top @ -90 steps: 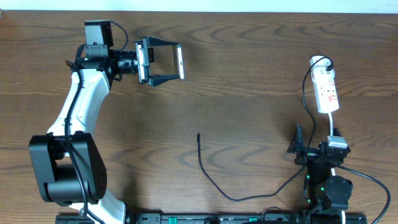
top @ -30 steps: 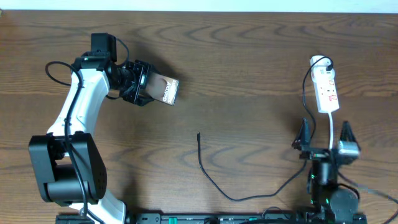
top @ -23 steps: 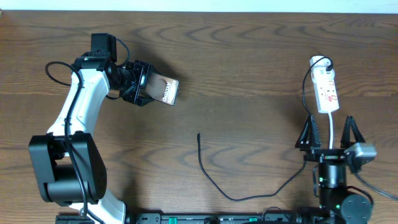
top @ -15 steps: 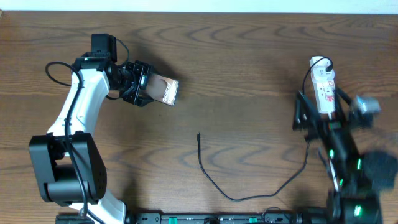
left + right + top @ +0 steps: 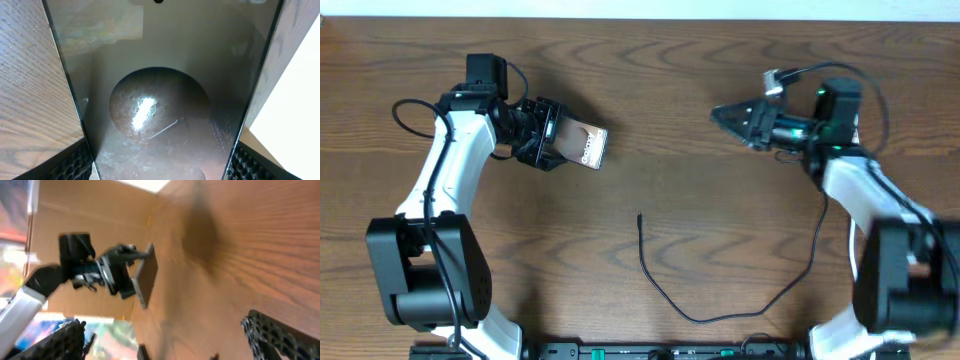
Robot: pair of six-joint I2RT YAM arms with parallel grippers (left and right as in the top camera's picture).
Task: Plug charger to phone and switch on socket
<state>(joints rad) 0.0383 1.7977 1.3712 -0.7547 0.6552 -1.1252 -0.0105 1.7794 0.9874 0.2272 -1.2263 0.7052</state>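
Gripping the phone (image 5: pixel 588 146) by one short end, my left gripper (image 5: pixel 556 140) is clamped on its two long edges. The rest of the slab sticks out past my fingertips toward my right gripper (image 5: pixel 732 122). On the left wrist view the phone (image 5: pixel 160 60) fills the gap between my finger pads (image 5: pixel 75 165), dark face up with the oval shape (image 5: pixel 159 107) in the middle. Can't tell whether its free end touches the table (image 5: pixel 720 60).

The right gripper is spread wide with nothing in it, above the table and pointing back at the left one, well apart from it. Its wrist view looks between my two fingers (image 5: pixel 280 335) at the left gripper (image 5: pixel 131 275) and the phone (image 5: pixel 146 275), which shows nearly edge-on.

The charger (image 5: pixel 665 295) lies loose on the table, touching neither gripper. Its plug tip (image 5: pixel 639 217) sits between the two grippers and nearer my arm bases than either, well apart from the phone. From the tip the cable curves back toward the right arm's base.
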